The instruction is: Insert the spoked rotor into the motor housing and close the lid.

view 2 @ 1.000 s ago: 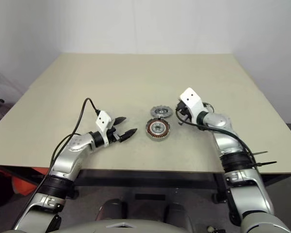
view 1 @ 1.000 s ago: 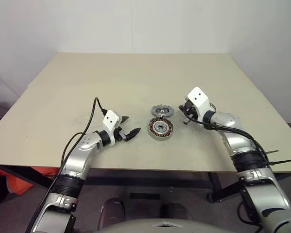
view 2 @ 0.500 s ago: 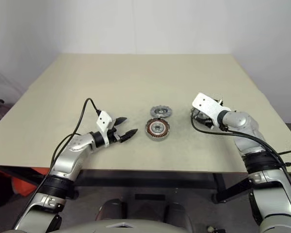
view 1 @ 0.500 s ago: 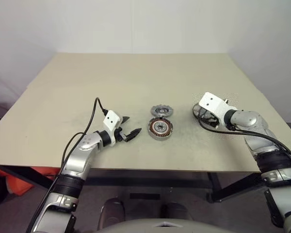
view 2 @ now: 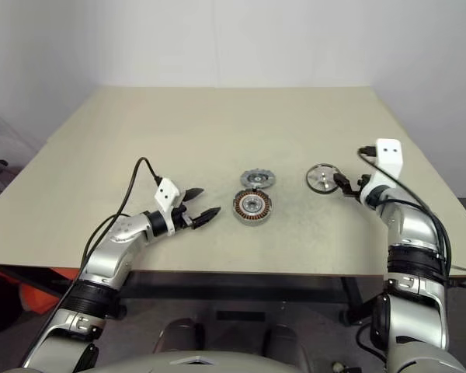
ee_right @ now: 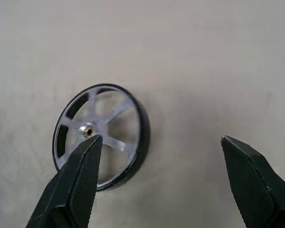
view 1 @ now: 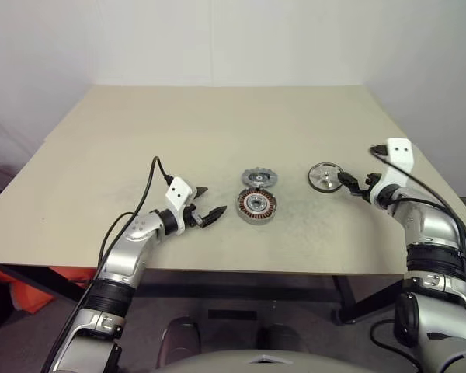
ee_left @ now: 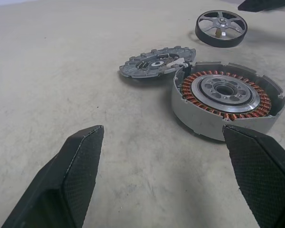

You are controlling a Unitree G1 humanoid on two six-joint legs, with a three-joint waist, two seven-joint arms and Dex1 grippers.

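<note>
Right wrist view shows the right gripper (ee_right: 159, 183) spread wide, the rotor (ee_right: 100, 135) under one fingertip. The left gripper (ee_left: 173, 178) gapes wide, the housing (ee_left: 227, 105) just ahead.

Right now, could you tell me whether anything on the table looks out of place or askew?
Yes: the spoked rotor lies alone by the open right hand, apart from the motor housing. The lid sits tilted, one edge propped on the housing's rim.

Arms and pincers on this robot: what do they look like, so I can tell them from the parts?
Both arms are silver-grey metal with black joint bands. Each wrist carries a white camera block with a black cable looping back along the arm. The left pincer and right pincer each have two black, tapered fingers with finely textured inner pads.
</note>
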